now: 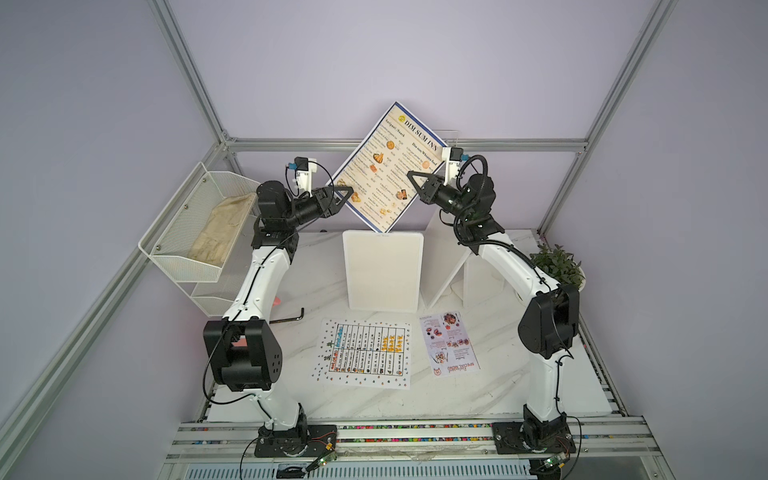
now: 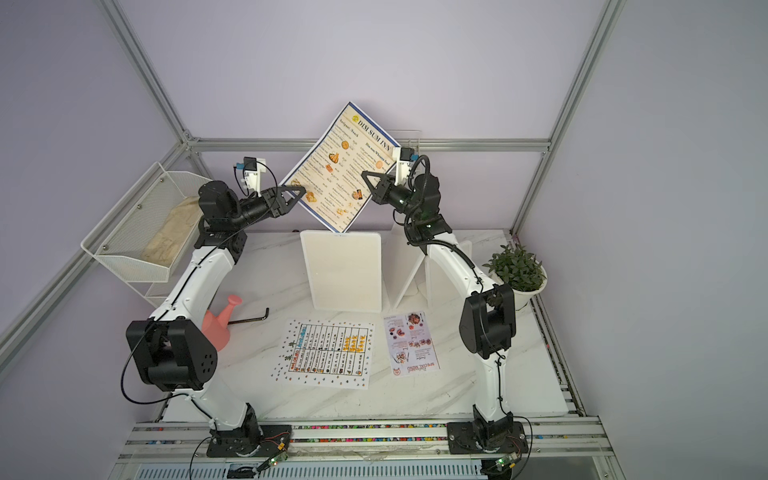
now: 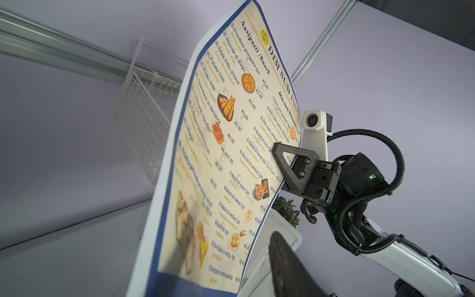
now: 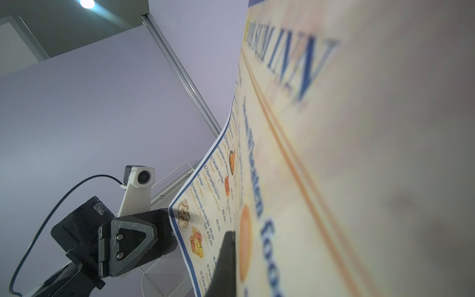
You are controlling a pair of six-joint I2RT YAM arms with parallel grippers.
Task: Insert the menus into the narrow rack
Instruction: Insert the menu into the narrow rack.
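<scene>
The large "DIM SUM INN" menu (image 1: 384,166) is held up in the air, tilted, above the far middle of the worktop (image 1: 478,395), its lowest corner hanging just over the top edge of the white board (image 1: 382,270) that stands at about 12 o'clock from the worktop's centre.

The right gripper (image 1: 411,176) is pinched shut on the menu's right-hand edge; in the left wrist view one finger (image 3: 288,164) lies across the printed face with the sheet's edge passing between the jaws. The sheet bows slightly from that grip.

The left gripper (image 1: 347,193) is at the menu's lower left edge, at about 9 o'clock from the sheet. Its jaws stand partly spread, one finger over the printed face. Whether they press the sheet or only straddle it cannot be told; the right wrist view shows the left gripper (image 4: 168,223) right at the blue border.

Two more menus lie flat on the near half of the worktop: the white grid-table menu (image 1: 362,353) at about 6 o'clock from the board, and the small "SPECIAL MENU" leaflet (image 1: 449,345) just beside it, at its 3 o'clock, not touching.

A white wire rack (image 3: 146,108) hangs on the back wall behind the menu.
</scene>
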